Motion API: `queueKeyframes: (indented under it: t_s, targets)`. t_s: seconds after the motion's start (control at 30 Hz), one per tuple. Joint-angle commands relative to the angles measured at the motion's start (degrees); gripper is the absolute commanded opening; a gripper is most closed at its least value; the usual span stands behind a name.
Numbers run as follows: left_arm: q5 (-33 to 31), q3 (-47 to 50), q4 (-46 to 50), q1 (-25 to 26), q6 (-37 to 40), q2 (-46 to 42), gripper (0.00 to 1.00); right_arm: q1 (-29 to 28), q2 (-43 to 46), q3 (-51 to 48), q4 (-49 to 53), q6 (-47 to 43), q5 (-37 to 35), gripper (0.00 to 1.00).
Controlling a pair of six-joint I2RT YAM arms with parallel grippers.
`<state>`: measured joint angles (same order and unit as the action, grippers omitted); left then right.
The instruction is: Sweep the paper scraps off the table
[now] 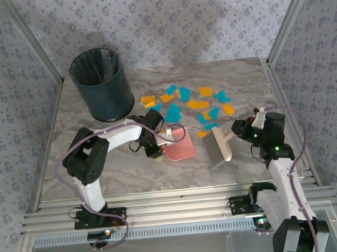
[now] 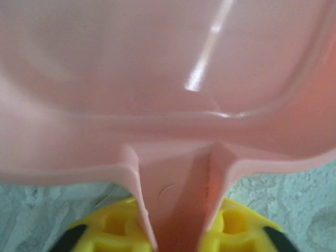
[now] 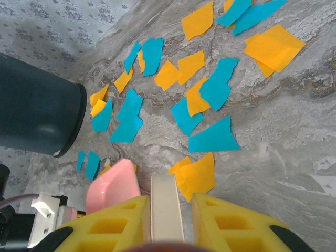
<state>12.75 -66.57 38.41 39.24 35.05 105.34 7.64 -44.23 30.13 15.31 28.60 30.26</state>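
Left gripper (image 1: 162, 143) is clamped on the handle of the pink dustpan (image 1: 180, 151). In the left wrist view both yellow fingers (image 2: 113, 228) press against the sides of the handle, with the dustpan (image 2: 168, 79) pan spreading across the upper frame and a bit of marbled table (image 2: 294, 199) at lower right. Right gripper (image 1: 236, 130) is closed on the brush (image 1: 219, 146). In the right wrist view the cream handle (image 3: 167, 210) sits tight between the yellow fingers (image 3: 231, 226) at bottom centre. In the top view the dustpan is just below frame centre and the brush is just right of it, bristle head angled down-left; they're near each other, not touching. The paper scraps (image 1: 173, 112), orange and teal, are scattered flat on the table (image 1: 131, 170) in a loose band from centre toward upper right, just above the dustpan and brush, and one orange piece lies close to the top of the brush head. The right wrist view has the scraps (image 3: 215, 136) spread across the upper and middle frame on bare table (image 3: 294, 136). There's an orange one just beside the brush handle, and a few small teal bits at left near the dustpan (image 3: 113, 186) rim. I can't see any scraps inside the pan in the left wrist view. A dark round bin (image 1: 103, 84) stands upright at upper left of the table, left of the scrap field, and it's the dark cylinder at the left edge of the right wrist frame (image 3: 31, 105).
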Motion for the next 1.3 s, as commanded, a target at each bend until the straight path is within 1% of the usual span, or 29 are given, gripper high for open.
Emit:
queueKeyframes:
  t_s: [0.0,0.07,0.33,0.5,0.73,1.1,1.17,1.27]
  targets:
    - [0.65,-2.17,4.49,0.58,1.98,-1.74,0.03,0.5,0.95,0.72,0.52,-0.76,1.0,0.0]
    - [0.21,-2.92,6.26,0.77,2.47,-3.23,0.0,0.56,0.96,0.81,-0.06,-0.69,0.94,0.0]
    - [-1.55,-7.16,15.62,0.97,1.84,-6.05,0.0,0.71,0.58,0.99,-1.39,-0.14,1.16,0.0]
    - [-1.42,-6.92,16.05,1.01,2.14,-5.88,0.0,0.59,0.11,0.86,-2.47,0.31,1.71,0.0]
    - [-2.09,-6.67,12.68,2.15,2.21,-2.07,0.0,0.55,0.59,0.72,-1.4,-0.18,1.12,0.0]
    - [-3.72,-14.9,15.46,5.14,3.06,6.97,0.0,0.87,2.29,0.17,1.88,-0.82,-1.25,0.0]
    - [-3.85,-15.73,15.46,5.27,3.33,8.02,0.02,0.95,2.5,0.15,2.48,-0.93,-1.35,0.0]
    - [-3.93,-15.66,14.33,5.25,3.62,8.98,0.09,1.01,2.83,0.1,3.01,-1.0,-1.49,0.0]
